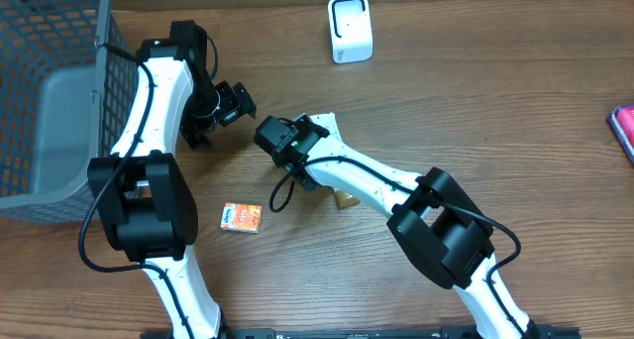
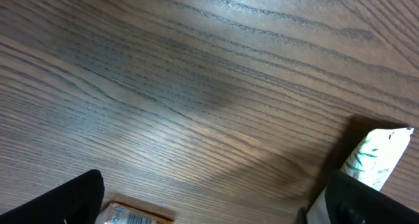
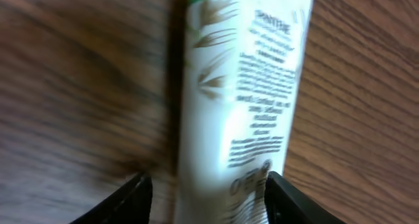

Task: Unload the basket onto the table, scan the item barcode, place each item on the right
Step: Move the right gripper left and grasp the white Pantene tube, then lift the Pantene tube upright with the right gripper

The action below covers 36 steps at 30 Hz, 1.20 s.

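A white tube (image 3: 245,99) with dark print and a green leaf design lies on the wooden table between the fingers of my right gripper (image 3: 206,185). The right finger (image 3: 291,201) touches the tube's side. The left finger (image 3: 127,198) stands a little apart from it. In the overhead view my right gripper (image 1: 289,146) covers most of the tube. The left wrist view shows the tube's crimped end (image 2: 378,157) at the right. My left gripper (image 2: 213,188) is open wide and holds nothing. A white barcode scanner (image 1: 350,29) stands at the back.
A small orange packet (image 1: 242,217) lies flat near the front, and its barcode edge (image 2: 134,216) shows below my left gripper (image 1: 230,103). A grey mesh basket (image 1: 50,91) fills the left side. A pink object (image 1: 624,131) sits at the right edge.
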Tool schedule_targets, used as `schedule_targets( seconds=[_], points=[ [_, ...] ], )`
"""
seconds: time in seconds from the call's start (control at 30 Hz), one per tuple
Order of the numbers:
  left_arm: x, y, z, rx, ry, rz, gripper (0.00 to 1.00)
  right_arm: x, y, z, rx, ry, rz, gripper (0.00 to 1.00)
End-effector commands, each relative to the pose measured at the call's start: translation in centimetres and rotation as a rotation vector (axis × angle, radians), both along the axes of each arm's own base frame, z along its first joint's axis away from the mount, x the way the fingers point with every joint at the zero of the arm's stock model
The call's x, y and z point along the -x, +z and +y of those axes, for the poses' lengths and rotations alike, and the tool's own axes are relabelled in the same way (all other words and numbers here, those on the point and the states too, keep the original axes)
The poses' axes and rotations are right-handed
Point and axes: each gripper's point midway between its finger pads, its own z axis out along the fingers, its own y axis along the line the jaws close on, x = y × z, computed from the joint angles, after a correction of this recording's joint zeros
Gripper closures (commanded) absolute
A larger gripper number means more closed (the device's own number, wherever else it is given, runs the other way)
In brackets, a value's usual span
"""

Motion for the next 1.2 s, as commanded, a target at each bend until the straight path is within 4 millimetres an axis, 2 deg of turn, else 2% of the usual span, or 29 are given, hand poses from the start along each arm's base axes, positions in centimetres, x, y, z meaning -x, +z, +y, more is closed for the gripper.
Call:
schedule_targets(
  seconds=[0.0,0.17,0.23,0.37,0.47,0.5,0.63,0.7,0.77,0.8,0.93,1.03,1.1,1.17],
  points=[
    [-0.3,0.1,0.2,-0.013,0.014,-0.004,0.0,-1.3,0.3,-1.6,0.015,-0.055,-0.031,0.5],
    [-0.1,0.2,0.2,-0.014,0.012,0.004,0.0,-2.3,-0.3,-3.5,-0.05,-0.155,0.033,0.87],
    [-0.1,0.1,0.2,-0.014,0.012,0.004,0.0,-2.2,-0.6,-3.5,-0.095,-0.17,0.077,0.96],
    [-0.1,0.1,0.2,-0.014,0.012,0.004,0.0,-2.2,-0.3,-3.3,-0.194,-0.214,0.158,0.96],
    [-0.1,0.1,0.2,-0.014,0.012,0.003,0.0,-2.2,1.9,-2.6,-0.333,-0.238,0.25,0.96],
    [-0.1,0.1,0.3,-0.018,0.013,0.004,0.0,-2.2,3.3,-1.8,-0.439,-0.245,0.313,0.96],
    [-0.1,0.1,0.6,-0.038,0.013,0.005,0.0,-1.2,7.0,0.6,-0.812,-0.208,0.565,0.96],
    [-0.1,0.1,0.6,-0.037,0.013,0.005,0.0,-0.6,7.7,1.0,-0.937,-0.163,0.661,0.96],
    [-0.1,0.1,0.6,-0.037,0.014,0.004,0.0,-0.4,7.4,0.4,-0.978,-0.176,0.703,0.96],
    [-0.1,0.1,0.6,-0.037,0.014,0.004,0.0,-0.4,6.5,-0.5,-0.98,-0.208,0.718,0.96],
    [0.0,0.1,0.6,-0.037,0.013,0.007,0.0,-1.0,5.1,-2.9,-0.979,-0.292,0.731,0.95],
    [0.0,0.1,0.6,-0.036,0.013,0.009,0.0,-2.2,4.3,-5.4,-0.981,-0.356,0.708,0.85],
    [0.1,0.1,0.6,-0.036,0.013,0.009,0.0,-3.2,3.0,-8.5,-0.919,-0.436,0.662,0.78],
    [0.1,0.1,0.6,-0.036,0.013,0.012,0.0,-4.3,1.1,-12.9,-0.787,-0.552,0.579,0.78]
  ],
)
